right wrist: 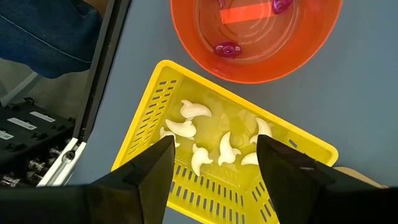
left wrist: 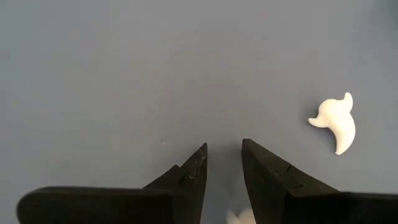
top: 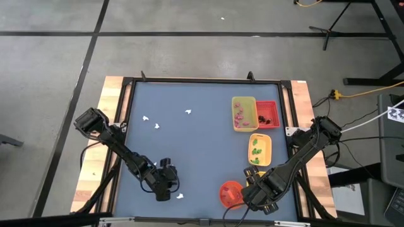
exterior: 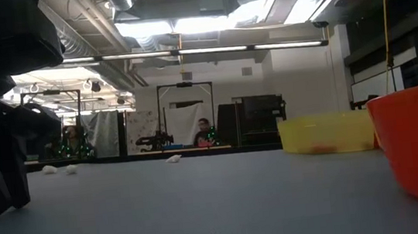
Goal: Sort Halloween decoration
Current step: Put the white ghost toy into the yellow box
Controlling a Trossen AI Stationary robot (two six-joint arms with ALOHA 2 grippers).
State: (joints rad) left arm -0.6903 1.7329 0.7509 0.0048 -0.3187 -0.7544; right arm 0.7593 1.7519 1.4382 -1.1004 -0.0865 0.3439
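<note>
The left tool (top: 165,189) hangs low over the worktop (top: 189,157) near its front edge, fingers parted by a narrow gap with nothing clearly between them. A scrap of white peeks out just beneath the fingers, so the tool probably sits directly over a piece. A white ghost (left wrist: 336,121) lies just beside it on the blue surface. The right tool (right wrist: 214,155) waits partly open and empty above a yellow basket (right wrist: 152,102) of collected ghosts at the front right corner, just beside the orange bowl (right wrist: 186,37).

Three more white ghosts (top: 156,125) lie scattered toward the far left, apart from the sorted trays on the right, which explains the left arm's reach into that open area.

The right wrist view reveals the basket's ghosts and the pink pieces (right wrist: 227,48) in the bowl. The high view shows the trays: a yellow tray (top: 244,113) holding pink bits, a red tray (top: 267,115) holding dark ones, and a second yellow tray (top: 259,150) holding green.
</note>
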